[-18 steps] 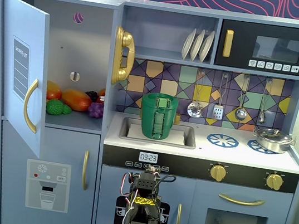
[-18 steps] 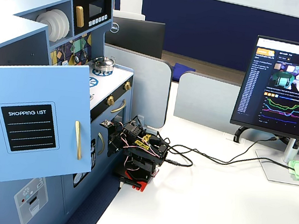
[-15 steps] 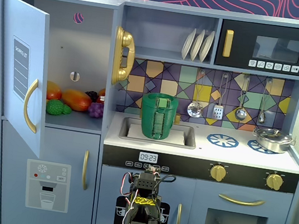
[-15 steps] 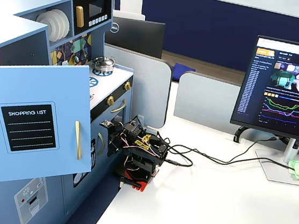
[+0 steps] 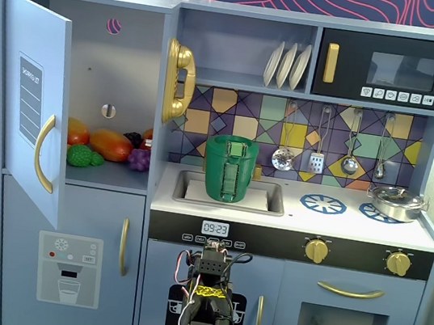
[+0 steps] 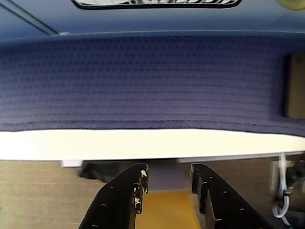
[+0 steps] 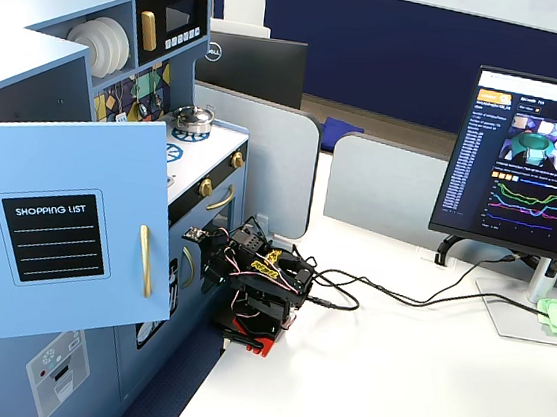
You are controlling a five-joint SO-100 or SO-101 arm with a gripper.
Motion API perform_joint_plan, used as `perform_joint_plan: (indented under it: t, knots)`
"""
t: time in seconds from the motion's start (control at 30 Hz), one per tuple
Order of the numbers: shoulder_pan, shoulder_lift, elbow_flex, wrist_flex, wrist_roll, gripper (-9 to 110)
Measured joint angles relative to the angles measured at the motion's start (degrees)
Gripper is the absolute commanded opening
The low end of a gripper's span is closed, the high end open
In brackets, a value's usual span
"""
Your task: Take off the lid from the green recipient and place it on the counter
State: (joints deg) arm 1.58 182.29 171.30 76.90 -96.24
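The arm (image 5: pixel 203 308) sits folded low, far below the pot (image 5: pixel 229 168), and has hardly moved since a moment ago. The gripper (image 6: pixel 167 183) is a little open and holds nothing. The pot stands in the sink on the counter (image 5: pixel 371 226). The lid (image 5: pixel 233 140) probably still sits on top.

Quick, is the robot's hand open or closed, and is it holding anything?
Hand: open and holding nothing; in the wrist view there is a clear gap between its two fingers.
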Motion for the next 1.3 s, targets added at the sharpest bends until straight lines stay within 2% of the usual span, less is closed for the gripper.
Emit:
perform_joint_plan:
  t: [0.13, 0.33, 0.6, 0.87, 1.3]
  knots:
    - [3.52, -0.53, -6.24, -5.45, -5.8, 0]
    - [4.39, -9.23, -25.84, -19.34, -10.37, 0]
    - [3.25, -22.15, -49.75, -27.77, -9.58, 17]
    - [2.55, -28.21, -54.76, -37.62, -3.78, 29]
    - [2.64, -37.53, -60.12, -46.49, -0.7, 31]
